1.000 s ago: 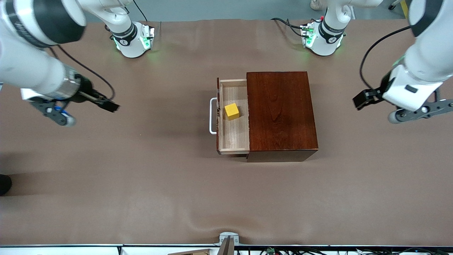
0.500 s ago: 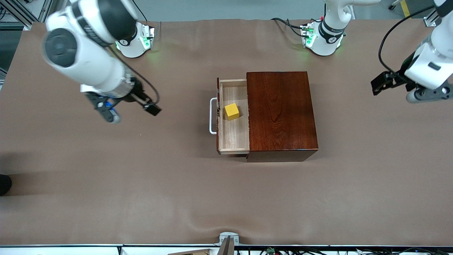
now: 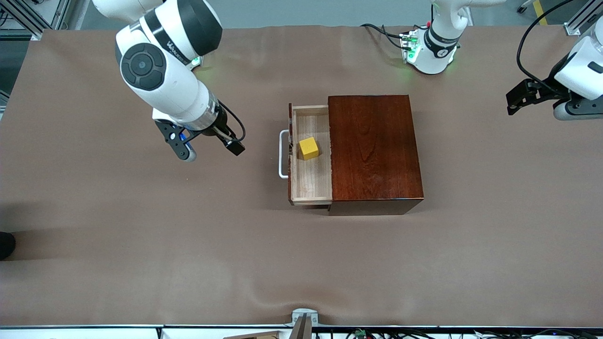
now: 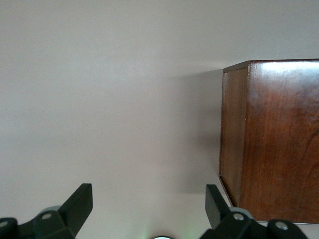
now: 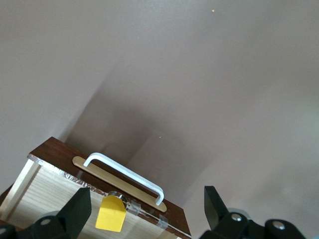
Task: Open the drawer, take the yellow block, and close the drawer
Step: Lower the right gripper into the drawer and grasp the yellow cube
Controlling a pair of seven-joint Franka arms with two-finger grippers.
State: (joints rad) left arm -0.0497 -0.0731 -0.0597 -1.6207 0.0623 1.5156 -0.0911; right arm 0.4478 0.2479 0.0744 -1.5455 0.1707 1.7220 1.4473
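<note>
The drawer (image 3: pixel 311 186) is pulled out of the mahogany box (image 3: pixel 374 150), with its white handle (image 3: pixel 281 155) facing the right arm's end of the table. The yellow block (image 3: pixel 308 148) lies in the drawer. My right gripper (image 3: pixel 186 150) is open and empty over the bare table in front of the drawer. The right wrist view shows its open gripper (image 5: pixel 147 211), the handle (image 5: pixel 127 172) and the block (image 5: pixel 111 214). My left gripper (image 3: pixel 572 110) is open and empty over the table's left-arm end. Its wrist view (image 4: pixel 148 209) shows the box's side (image 4: pixel 271 139).
The brown table cover (image 3: pixel 188 245) spreads all round the box. The arm bases (image 3: pixel 431 52) stand along the edge farthest from the front camera. A small metal fixture (image 3: pixel 304 320) sits at the table's nearest edge.
My right arm has swung from the right arm's end of the table toward the drawer front. My left arm has drawn away toward its end and the bases. Drawer and block have not moved.
</note>
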